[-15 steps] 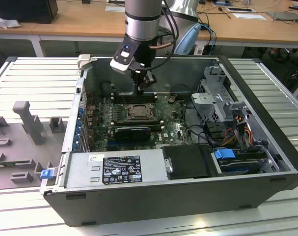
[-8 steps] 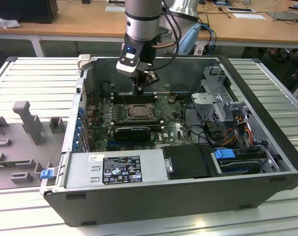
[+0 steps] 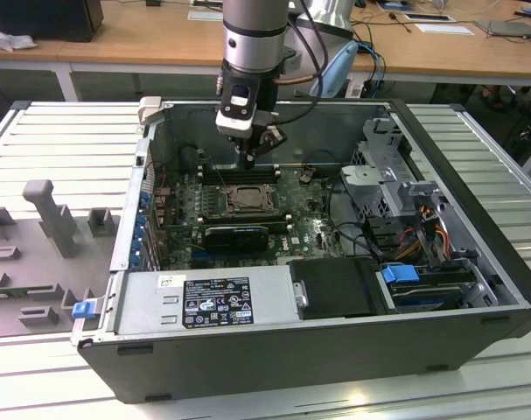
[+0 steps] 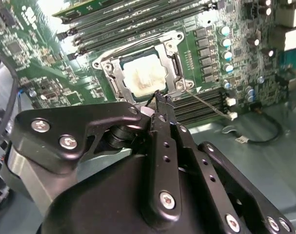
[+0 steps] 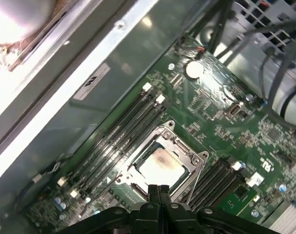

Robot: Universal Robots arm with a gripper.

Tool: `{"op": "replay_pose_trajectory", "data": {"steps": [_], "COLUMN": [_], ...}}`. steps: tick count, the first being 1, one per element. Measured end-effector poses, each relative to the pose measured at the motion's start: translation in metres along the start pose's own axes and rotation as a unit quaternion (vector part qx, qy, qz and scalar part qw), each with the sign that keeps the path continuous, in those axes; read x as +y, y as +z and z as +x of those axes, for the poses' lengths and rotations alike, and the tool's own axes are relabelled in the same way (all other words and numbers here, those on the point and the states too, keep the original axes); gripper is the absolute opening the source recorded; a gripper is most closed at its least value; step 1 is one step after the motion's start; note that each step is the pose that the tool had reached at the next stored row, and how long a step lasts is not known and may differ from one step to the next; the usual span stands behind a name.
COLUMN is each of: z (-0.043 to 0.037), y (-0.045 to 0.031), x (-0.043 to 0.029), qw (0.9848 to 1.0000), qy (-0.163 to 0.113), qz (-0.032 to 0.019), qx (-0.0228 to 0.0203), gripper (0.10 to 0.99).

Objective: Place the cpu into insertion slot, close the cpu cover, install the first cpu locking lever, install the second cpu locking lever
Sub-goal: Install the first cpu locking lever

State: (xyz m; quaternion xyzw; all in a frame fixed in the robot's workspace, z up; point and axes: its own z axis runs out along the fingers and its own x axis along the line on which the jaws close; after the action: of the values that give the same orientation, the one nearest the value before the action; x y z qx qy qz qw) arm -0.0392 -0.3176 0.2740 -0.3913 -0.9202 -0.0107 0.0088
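Ribbed grey counter carries the open computer case, and the arm reaches down over the green motherboard. In the first wrist view the cpu sits in the insertion slot, with the cpu cover lying flat around it. The fingers are pressed together with nothing between them, tips just beside the socket's edge. A thin locking lever juts out over the memory slots, seemingly unlatched. To my eye, latching it well means bearing on the lever's end, pushing steadily down and under its catch, and keeping the tips off the cover's window.
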Motion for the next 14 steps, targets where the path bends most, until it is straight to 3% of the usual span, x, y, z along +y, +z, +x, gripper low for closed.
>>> {"op": "replay_pose_trajectory", "data": {"steps": [5,11,14], "z": [0.0000,0.0000,0.0000], "y": [0.0000,0.0000,0.0000], "x": [0.0000,0.0000,0.0000], "qw": [0.9986,0.9952,0.9923], "qy": [-0.053,-0.098,-0.124], "qz": [0.0013,0.0024,0.0030], "qx": [0.0006,0.0012,0.0016], "gripper": [0.106,0.106,0.106]}}
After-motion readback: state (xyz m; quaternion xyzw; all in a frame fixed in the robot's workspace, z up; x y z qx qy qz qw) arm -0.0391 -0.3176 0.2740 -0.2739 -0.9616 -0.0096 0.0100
